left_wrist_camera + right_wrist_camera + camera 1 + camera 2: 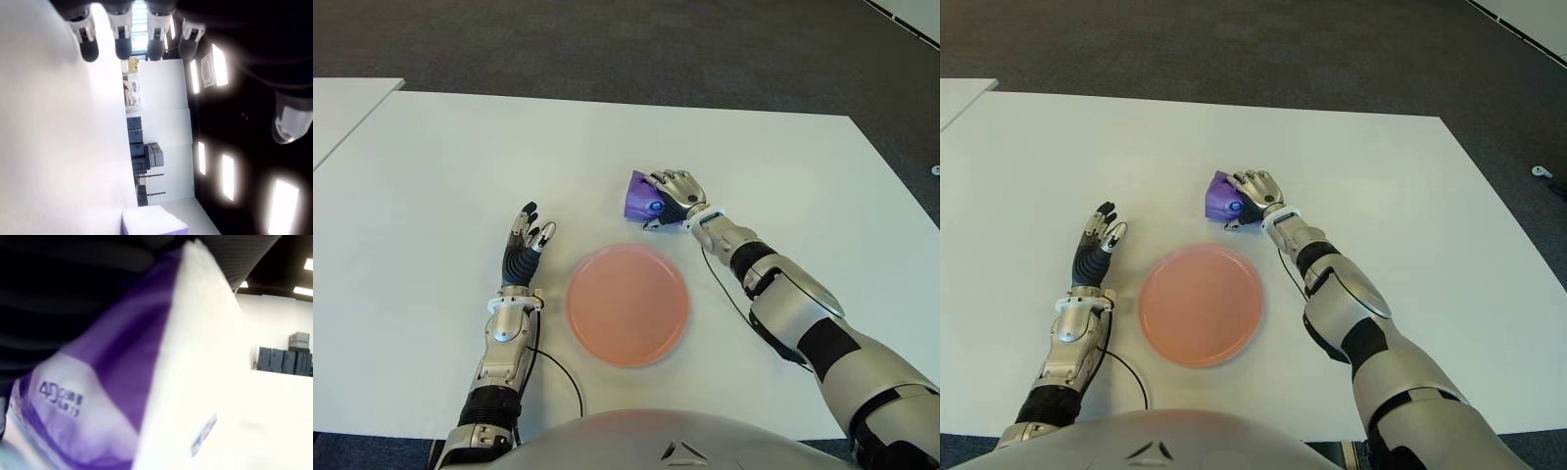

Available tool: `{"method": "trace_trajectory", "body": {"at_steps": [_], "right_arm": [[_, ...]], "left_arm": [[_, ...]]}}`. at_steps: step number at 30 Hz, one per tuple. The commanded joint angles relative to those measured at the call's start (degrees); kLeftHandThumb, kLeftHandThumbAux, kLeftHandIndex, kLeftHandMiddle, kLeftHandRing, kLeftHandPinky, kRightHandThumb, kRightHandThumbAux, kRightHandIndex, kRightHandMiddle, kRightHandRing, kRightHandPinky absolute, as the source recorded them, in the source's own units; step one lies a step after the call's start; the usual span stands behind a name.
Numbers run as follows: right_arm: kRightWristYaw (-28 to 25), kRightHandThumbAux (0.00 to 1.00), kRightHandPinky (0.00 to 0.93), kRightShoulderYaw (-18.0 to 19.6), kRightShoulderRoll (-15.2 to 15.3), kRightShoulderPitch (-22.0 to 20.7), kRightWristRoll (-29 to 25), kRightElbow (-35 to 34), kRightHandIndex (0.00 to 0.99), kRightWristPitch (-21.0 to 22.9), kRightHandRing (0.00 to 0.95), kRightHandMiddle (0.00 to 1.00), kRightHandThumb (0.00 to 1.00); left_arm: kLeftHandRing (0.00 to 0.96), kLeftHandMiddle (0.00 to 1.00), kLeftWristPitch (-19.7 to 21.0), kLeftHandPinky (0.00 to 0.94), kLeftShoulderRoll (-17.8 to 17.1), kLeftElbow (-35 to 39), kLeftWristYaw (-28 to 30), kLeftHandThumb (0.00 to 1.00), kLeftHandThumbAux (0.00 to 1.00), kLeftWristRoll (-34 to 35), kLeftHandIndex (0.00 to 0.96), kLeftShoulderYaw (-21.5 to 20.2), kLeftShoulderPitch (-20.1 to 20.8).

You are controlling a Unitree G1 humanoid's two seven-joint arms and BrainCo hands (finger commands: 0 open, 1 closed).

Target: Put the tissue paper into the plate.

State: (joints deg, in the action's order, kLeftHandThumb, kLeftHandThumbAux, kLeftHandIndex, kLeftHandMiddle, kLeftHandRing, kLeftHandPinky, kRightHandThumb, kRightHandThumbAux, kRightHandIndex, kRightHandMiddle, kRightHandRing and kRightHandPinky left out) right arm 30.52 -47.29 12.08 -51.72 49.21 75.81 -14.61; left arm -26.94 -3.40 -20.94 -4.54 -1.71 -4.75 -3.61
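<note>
1. Your right hand [677, 199] has its fingers wrapped around the purple tissue pack [640, 196], just right of frame centre.
2. You'll find the pack just above the pink plate [626, 305], not on it.
3. Your left hand [525, 247], fingers spread and empty, shows left of the plate on the white table [440, 176].
</note>
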Motion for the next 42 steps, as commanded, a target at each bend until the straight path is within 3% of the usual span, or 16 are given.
{"method": "trace_trajectory", "body": {"at_steps": [1,10,19,42], "right_arm": [[-3.1,0.667,0.638,-1.3,-2.2,11.1,1.4,3.7,0.392,1.0,0.664,0.513,0.843],[-1.3,0.68,0.75,1.0,-2.3,11.1,0.1,3.3,0.392,-0.8,0.782,0.528,0.852],[-1.8,0.68,0.795,2.3,-2.3,11.3,-0.6,3.2,0.394,-2.2,0.822,0.533,0.854],[-3.7,0.679,0.794,3.1,-2.1,11.5,-0.8,3.3,0.395,-3.8,0.843,0.535,0.854]], "left_arm": [[0.0,0.0,1.2,0.0,0.1,-0.6,0.3,0.362,0.399,0.1,0.0,-0.2,-1.1],[0.0,0.0,1.2,0.0,0.2,-0.4,0.2,0.362,0.393,0.1,0.0,-0.4,-1.1],[0.0,0.0,1.5,0.0,0.4,-0.5,0.0,0.364,0.407,0.3,0.0,-0.7,-0.9],[0.0,0.0,1.2,0.0,0.4,-1.0,0.2,0.366,0.434,0.3,0.0,-0.8,-0.7]]}}
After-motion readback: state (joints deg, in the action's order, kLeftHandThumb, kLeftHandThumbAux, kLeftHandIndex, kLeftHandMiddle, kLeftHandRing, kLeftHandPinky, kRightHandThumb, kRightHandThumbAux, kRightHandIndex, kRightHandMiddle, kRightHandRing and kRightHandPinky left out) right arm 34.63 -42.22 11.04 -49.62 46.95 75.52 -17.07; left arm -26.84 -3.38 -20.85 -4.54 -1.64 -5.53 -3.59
